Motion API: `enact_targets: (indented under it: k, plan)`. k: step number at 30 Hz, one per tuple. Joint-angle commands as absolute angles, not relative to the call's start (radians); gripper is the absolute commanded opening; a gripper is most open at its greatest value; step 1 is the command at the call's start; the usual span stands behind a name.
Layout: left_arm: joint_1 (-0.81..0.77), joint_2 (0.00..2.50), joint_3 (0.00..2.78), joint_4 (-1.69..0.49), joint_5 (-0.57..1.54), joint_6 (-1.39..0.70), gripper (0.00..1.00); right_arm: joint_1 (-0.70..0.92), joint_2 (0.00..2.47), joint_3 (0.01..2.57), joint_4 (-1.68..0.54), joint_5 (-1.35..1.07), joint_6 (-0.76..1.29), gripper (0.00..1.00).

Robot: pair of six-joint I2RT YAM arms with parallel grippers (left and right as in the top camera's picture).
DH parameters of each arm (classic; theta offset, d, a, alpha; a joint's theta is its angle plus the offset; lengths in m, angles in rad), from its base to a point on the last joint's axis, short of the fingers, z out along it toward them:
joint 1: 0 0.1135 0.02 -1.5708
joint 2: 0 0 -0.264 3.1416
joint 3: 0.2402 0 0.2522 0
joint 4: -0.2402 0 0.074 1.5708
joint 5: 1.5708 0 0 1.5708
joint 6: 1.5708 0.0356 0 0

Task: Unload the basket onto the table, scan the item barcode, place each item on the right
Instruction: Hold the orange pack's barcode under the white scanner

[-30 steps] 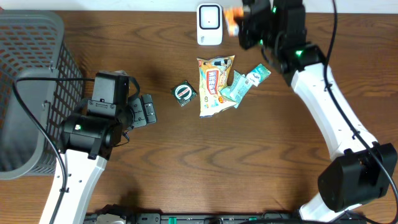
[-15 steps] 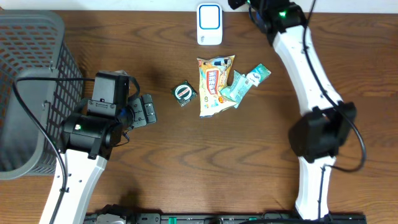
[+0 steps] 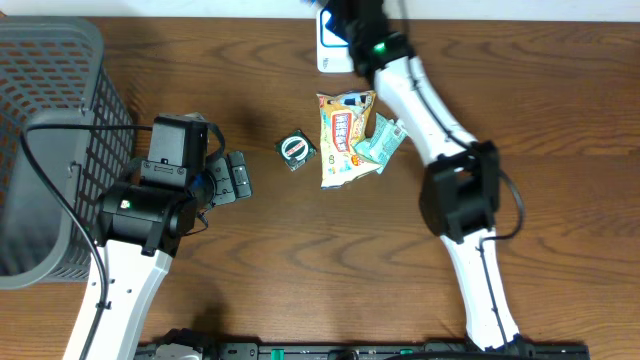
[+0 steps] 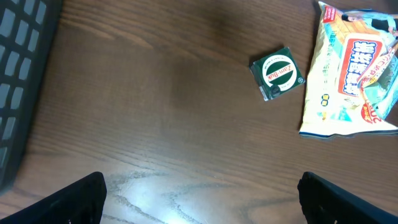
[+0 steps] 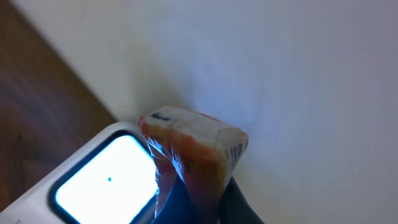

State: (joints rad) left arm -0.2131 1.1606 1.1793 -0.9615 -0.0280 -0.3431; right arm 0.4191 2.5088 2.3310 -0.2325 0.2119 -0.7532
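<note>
While the right claw (image 5: 198,202) is clamped shut on one small orange-and-white plastic-wrapped packet (image 5: 193,144), that packet hangs at the middle of the right wrist view. It sits just above the lit window of the one white rectangular scanner (image 5: 102,180) at lower left; whether they touch I cannot tell.

In the overhead view the right arm (image 3: 420,90) reaches from the bottom edge up to the top centre, bent at an elbow right of centre, its wrist over the scanner.

Below the scanner three things lie on the brown wooden table (image 3: 300,260):
- one yellow-and-white snack bag (image 3: 345,140)
- one teal-and-white sachet (image 3: 385,142) touching the bag's right edge
- one small green square packet (image 3: 296,150) apart on the bag's left

The left claw (image 3: 237,178) gapes wide and empty, left of centre, pointing right. The left arm (image 3: 130,260) is folded beside one grey mesh basket (image 3: 50,120) at the left edge.
</note>
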Motion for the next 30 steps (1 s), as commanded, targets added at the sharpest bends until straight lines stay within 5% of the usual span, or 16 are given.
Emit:
enact_targets:
  k: [1, 16, 30]
  plan:
    - [-0.212, 1.163, 1.188, -0.961, -0.027, -0.352, 0.98, 0.436, 2.566, 2.352, -0.212, 0.317, -0.886, 0.01]
    - [-0.212, 1.163, 1.188, -0.961, -0.027, -0.352, 0.98, 0.432, 2.592, 2.349, -0.213, 0.398, -0.915, 0.01]
    - [-0.212, 1.163, 1.188, -0.961, -0.027, -0.352, 0.98, 0.35, 2.418, 2.349, -0.345, 0.353, -0.692, 0.01]
